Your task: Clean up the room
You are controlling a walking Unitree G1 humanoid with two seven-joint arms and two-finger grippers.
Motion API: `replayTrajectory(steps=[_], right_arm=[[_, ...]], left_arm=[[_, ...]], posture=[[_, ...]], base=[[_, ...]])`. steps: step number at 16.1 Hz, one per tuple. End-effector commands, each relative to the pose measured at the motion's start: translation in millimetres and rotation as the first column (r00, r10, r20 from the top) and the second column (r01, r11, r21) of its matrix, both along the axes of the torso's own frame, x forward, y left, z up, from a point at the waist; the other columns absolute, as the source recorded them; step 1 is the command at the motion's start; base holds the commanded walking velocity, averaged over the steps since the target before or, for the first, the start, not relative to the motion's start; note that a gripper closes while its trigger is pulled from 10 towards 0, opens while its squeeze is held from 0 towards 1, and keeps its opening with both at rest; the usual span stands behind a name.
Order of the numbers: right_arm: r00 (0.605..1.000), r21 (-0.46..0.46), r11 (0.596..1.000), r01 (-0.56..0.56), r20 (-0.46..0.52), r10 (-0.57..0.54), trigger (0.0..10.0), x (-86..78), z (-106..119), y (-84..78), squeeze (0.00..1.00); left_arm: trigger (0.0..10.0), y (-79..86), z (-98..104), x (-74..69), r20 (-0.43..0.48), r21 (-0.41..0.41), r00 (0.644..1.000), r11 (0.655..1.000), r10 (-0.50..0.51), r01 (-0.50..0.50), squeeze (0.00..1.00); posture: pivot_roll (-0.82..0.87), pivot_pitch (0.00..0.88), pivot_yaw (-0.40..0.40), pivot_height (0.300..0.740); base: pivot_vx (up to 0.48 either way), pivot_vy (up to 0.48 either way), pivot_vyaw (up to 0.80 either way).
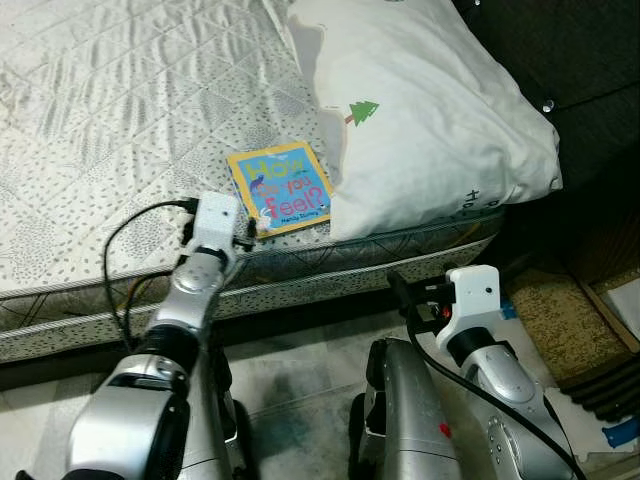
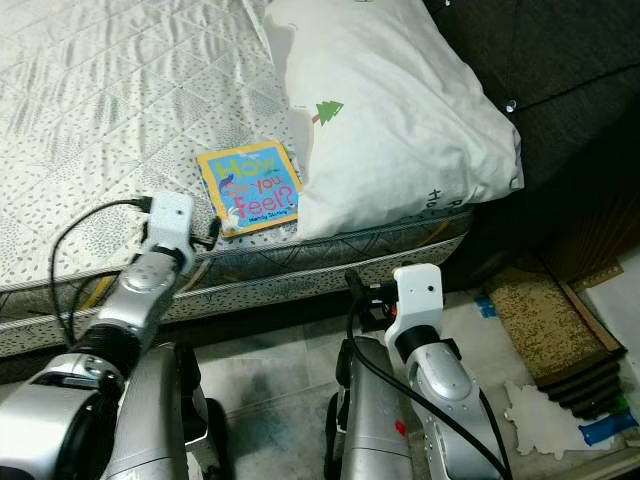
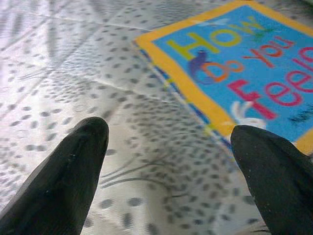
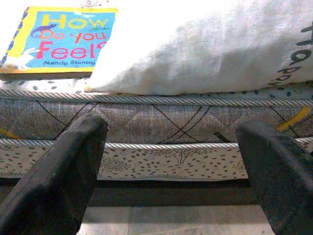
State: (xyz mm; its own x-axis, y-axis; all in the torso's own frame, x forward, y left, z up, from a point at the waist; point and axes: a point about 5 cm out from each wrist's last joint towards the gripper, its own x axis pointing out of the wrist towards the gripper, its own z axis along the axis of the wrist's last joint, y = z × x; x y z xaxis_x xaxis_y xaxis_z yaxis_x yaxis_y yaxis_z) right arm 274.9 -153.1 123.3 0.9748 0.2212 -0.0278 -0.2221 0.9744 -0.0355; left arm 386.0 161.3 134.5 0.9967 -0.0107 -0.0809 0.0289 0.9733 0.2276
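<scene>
Left eye view: a thin children's picture book lies flat on the mattress, near the mattress edge. Yellow border, blue cover, big coloured letters reading "How Do you Feel?", a small white rabbit figure and an author line at the lower part. Cover faces up, closed. Its far side sits just beside, possibly tucked under, the edge of a large white pillow that carries a small green tree print and some dark lettering.

No container in sight; the book rests straight on the quilted, speckled mattress cover.

Left end effector: arm reaches forward over the mattress edge, wrist block low above the bedding. Fingers spread wide, nothing between them. The book is just ahead of the tips and off toward the finger nearer the pillow; that finger sits close by the book's corner, contact not clear. The other finger is over bare mattress.

Right end effector: held slightly higher, short of the mattress edge, above the floor. Fingers wide, empty. Beyond it, the piped mattress edge; the pillow lies ahead, the book off to the robot's left.
</scene>
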Motion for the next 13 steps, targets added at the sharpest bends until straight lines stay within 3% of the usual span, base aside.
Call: replayTrajectory(steps=[1, 7, 13], right_arm=[[1.0, -0.01, 1.0, 0.005, -0.019, -0.006, 10.0, -1.6, -5, -3.4, 0.0], [1.0, -0.01, 1.0, 0.001, -0.011, -0.001, 10.0, -7.7, -3, -2.4, 0.0], [1.0, -0.006, 1.0, -0.013, -0.004, 0.013, 10.0, -22.5, 7, -3.7, 0.0]], left_arm=[[10.0, -1.7, -9, -3.0, -0.04, 0.0, 0.999, 1.0, -0.005, 0.005, 0.0], [10.0, -22.1, -21, -4.7, -0.108, 0.025, 0.99, 0.995, -0.092, 0.095, 0.0], [10.0, -18.0, -20, -2.1, -0.137, 0.046, 0.988, 0.995, -0.077, 0.084, 0.0]], posture=[[-0.1, 0.27, -0.053, 0.549], [-0.12, 0.289, -0.051, 0.549], [-0.16, 0.33, -0.048, 0.549]], base=[[0.0, 0.0, 0.0], [0.0, 0.0, 0.0], [0.0, 0.0, 0.0]])
